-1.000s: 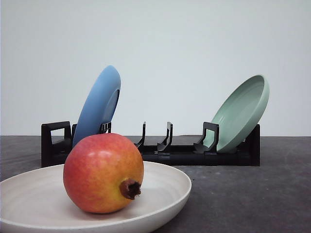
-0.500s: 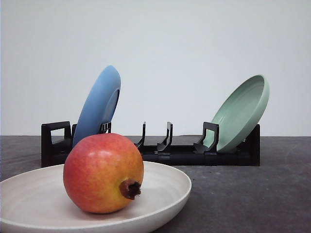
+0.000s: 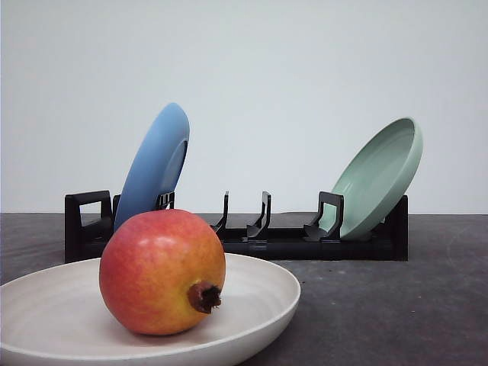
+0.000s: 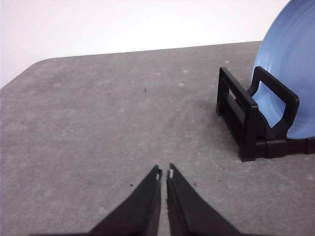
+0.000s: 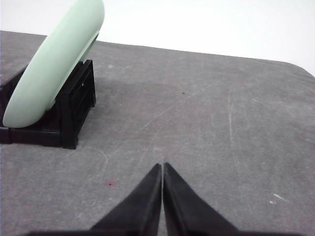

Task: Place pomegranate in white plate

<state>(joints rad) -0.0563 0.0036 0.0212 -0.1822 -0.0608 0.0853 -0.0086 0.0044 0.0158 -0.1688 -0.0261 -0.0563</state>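
The pomegranate sits inside the white plate, resting on the plate's shallow floor toward the middle, with its red skin uppermost blending to yellow-orange lower down. Its dark brown calyx stub points toward the camera and a little to the right. The plate lies flat on the dark grey tabletop in the near left of the front view, its raised rim running past the fruit on the right.

Behind the plate stands a black dish rack across the tabletop. A blue plate leans on edge in the rack's left end, and a pale mint-green plate leans on edge in its right end; the slots between them hold nothing.

In the left wrist view the left end effector hangs over bare tabletop, fingertips drawn together with only a thin slit between them and nothing gripped, the rack's end and the blue plate off to one side. In the right wrist view the right end effector is likewise closed tip to tip on nothing, above bare tabletop, with the mint-green plate and the rack's other end nearby.
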